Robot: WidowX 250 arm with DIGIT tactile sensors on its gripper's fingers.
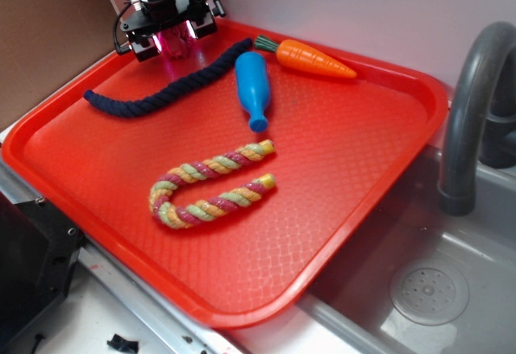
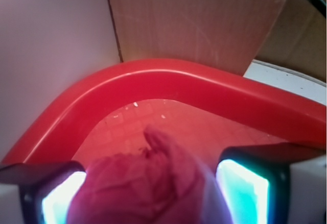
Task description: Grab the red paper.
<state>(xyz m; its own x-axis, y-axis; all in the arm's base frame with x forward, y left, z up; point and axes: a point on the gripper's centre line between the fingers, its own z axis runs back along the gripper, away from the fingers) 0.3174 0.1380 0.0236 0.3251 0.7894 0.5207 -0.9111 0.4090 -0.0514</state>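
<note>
Two pads flanking red paper (image 2: 148, 188), tray corner (image 2: 153, 73)

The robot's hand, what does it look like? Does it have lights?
The gripper is black and blocky, with black cables looping off its top. Each finger has a glowing pad: in the wrist view the pads shine white and turquoise inside black frames, and from outside the glow looks pinkish.
</note>
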